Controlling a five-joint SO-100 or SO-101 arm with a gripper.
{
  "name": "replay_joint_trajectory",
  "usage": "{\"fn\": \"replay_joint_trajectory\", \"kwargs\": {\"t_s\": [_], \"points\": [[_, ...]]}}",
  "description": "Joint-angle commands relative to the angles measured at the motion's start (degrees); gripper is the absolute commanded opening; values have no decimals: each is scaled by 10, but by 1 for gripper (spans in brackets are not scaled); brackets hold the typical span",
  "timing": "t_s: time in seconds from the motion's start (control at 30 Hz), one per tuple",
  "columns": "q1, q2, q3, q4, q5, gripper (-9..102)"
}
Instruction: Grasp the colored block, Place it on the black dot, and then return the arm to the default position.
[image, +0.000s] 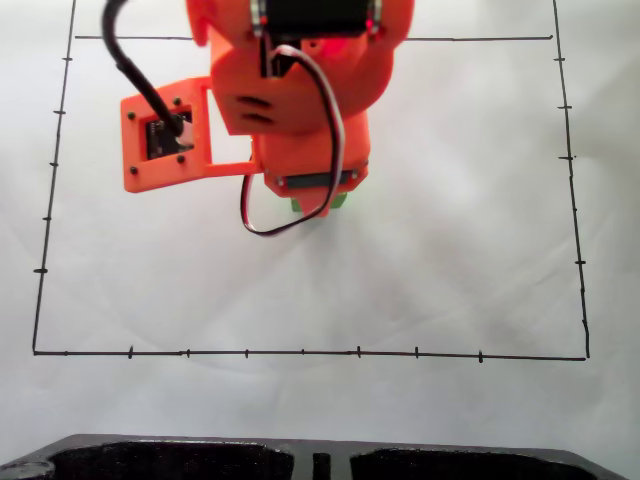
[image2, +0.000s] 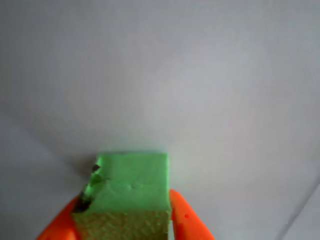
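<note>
In the wrist view the green colored block sits low in the frame, just above or on the white paper. My orange gripper is shut on it, with one finger tight against its right side and the other against its left. Small dark specks show at the block's left edge; I cannot tell whether they belong to the black dot, which is otherwise hidden. In the fixed view the orange arm leans over the upper middle of the sheet. Slivers of the green block peek out beneath the gripper.
A thin black border line with tick marks frames the white paper. A black foam-lined tray runs along the bottom edge of the fixed view. The camera plate with its black cable juts out to the arm's left.
</note>
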Motion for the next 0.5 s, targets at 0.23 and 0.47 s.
{"fn": "replay_joint_trajectory", "kwargs": {"t_s": [0.23, 0.47], "points": [[3, 18, 1, 2, -25, 46], [-5, 62, 4, 36, -32, 54]]}}
